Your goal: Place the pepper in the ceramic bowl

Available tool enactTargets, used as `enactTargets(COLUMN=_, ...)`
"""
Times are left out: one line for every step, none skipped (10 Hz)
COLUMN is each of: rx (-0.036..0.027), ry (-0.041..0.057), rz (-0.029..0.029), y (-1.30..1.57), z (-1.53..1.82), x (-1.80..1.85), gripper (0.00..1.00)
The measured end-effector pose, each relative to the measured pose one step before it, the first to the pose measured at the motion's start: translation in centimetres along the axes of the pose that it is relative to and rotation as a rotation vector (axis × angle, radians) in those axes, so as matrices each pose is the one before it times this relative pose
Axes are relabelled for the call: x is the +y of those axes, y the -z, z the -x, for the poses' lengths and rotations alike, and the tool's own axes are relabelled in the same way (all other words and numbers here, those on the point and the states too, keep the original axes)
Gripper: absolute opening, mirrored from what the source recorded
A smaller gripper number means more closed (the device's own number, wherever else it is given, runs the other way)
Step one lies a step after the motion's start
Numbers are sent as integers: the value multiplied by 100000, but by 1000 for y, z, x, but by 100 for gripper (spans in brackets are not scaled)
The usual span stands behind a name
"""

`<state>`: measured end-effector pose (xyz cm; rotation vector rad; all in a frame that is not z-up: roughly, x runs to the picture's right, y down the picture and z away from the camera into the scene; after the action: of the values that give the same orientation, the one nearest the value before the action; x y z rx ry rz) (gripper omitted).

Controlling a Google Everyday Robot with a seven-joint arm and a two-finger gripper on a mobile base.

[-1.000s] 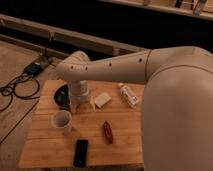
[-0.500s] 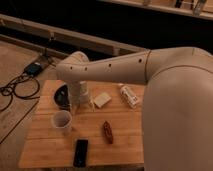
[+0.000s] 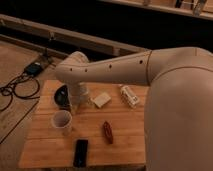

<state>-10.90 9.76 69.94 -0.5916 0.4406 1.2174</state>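
Note:
The dark red-brown pepper (image 3: 107, 132) lies on the wooden table (image 3: 125, 150), right of the cup. The dark ceramic bowl (image 3: 61, 96) sits at the table's far left, partly hidden behind my arm. My gripper (image 3: 75, 106) hangs at the end of the white arm, just right of the bowl and above the cup, well left of the pepper. Nothing is seen in it.
An off-white cup (image 3: 62, 121) stands at the front left. A flat black slab (image 3: 80, 152) lies near the front edge. A pale block (image 3: 101, 99) and a white bottle (image 3: 129, 95) lie at the back. Cables and a box (image 3: 34, 68) lie on the floor at left.

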Motion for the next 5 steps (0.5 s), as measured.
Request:
enactTargets(rx=-4107, ry=1647, rz=-716, y=201, z=508, x=-135, gripper=65)
enactTargets(rx=-4909, ry=-1010, rz=-678, y=238, z=505, x=-123, gripper=65)
enactTargets(rx=-2757, ry=-771, rz=-635, y=112, z=67, x=-128, gripper=65)
enactTargets(rx=-1328, ry=-207, rz=-269, y=41, z=-102, x=-5, gripper=65)
enactTargets(rx=-320, ry=109, rz=-259, y=-21, z=-480, x=36, gripper=65)
